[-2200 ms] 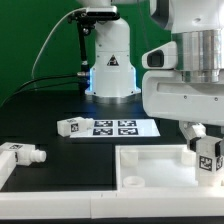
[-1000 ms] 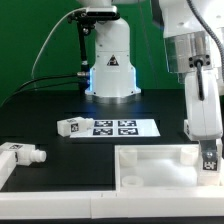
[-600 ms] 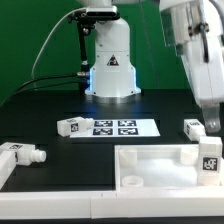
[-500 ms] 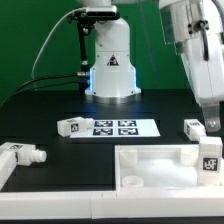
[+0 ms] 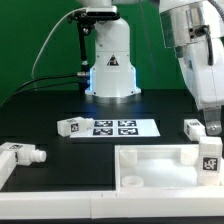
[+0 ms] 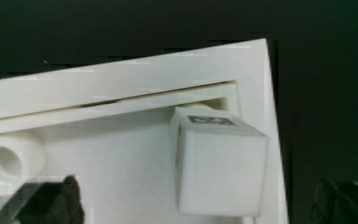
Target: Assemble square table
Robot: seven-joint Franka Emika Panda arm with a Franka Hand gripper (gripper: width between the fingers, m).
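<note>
**Pincer wide open above an upright leg in the panel's corner**

Nearest in the exterior view lies the square panel (image 5: 150, 153), flat on the black tabletop (image 5: 60, 100) with its raised rim upward; a round socket (image 5: 131, 182) shows in its near corner toward the exterior view's left. At the panel's near corner on the exterior view's right stands the upright leg (image 5: 208, 160), long axis vertical, one tag facing the camera. The wrist view looks down on that corner: the upright leg (image 6: 220, 160) sits tight against the rim of the panel (image 6: 123, 90), and another socket (image 6: 5, 165) shows farther along.

The pincer (image 5: 213, 126) hangs just above the upright leg, jaws spread to their widest and holding nothing; in the wrist view the pincer (image 6: 202, 205) shows only as dark fingertips (image 6: 51, 200) to either side of the leg, clear of it.

Toward the exterior view's left, well apart from the panel, the left leg (image 5: 22, 155) lies on its side, long axis across the view, its narrow end pointing to the exterior view's right.

Farther back, the right leg (image 5: 192, 127) lies on the tabletop just behind the panel; its axis is hard to tell. The middle leg (image 5: 70, 127) lies on its side at the left end of the marker board (image 5: 120, 127), long axis roughly in line with the board.

Farthest stands the arm's white base (image 5: 110, 65).
</note>
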